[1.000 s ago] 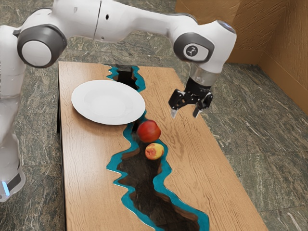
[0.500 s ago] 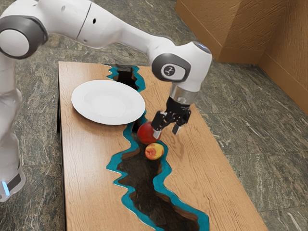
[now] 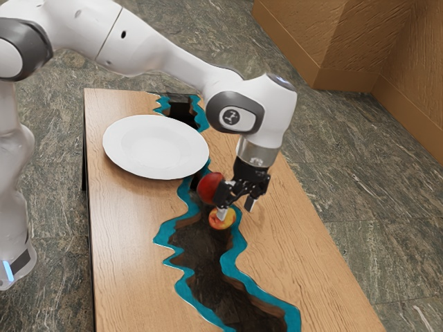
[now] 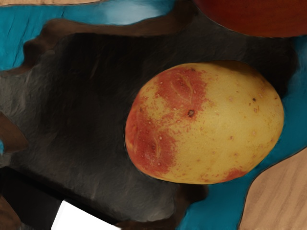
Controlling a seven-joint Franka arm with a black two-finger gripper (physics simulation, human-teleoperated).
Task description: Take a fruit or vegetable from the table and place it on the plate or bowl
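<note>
A yellow and red fruit (image 3: 223,220) lies on the dark strip in the middle of the wooden table (image 3: 124,228). My gripper (image 3: 235,210) hangs open right over it, one fingertip at its near-left side and the other to its right, neither pressing it. In the wrist view the same yellow and red fruit (image 4: 205,122) lies close under the hand. A red apple (image 3: 208,186) sits just behind it, its edge (image 4: 249,17) also seen from the hand. The white plate (image 3: 155,146) rests at the table's far left part.
A blue-edged dark channel (image 3: 208,270) winds along the table's length. Bare wood lies on both sides of it. Brown walls (image 3: 346,41) stand beyond the stone floor at the exterior view's upper right.
My arm has swung from the exterior view's right toward the left and come down, from above the bare wood to just over the yellow and red fruit. The fruits and plate have stayed put.
</note>
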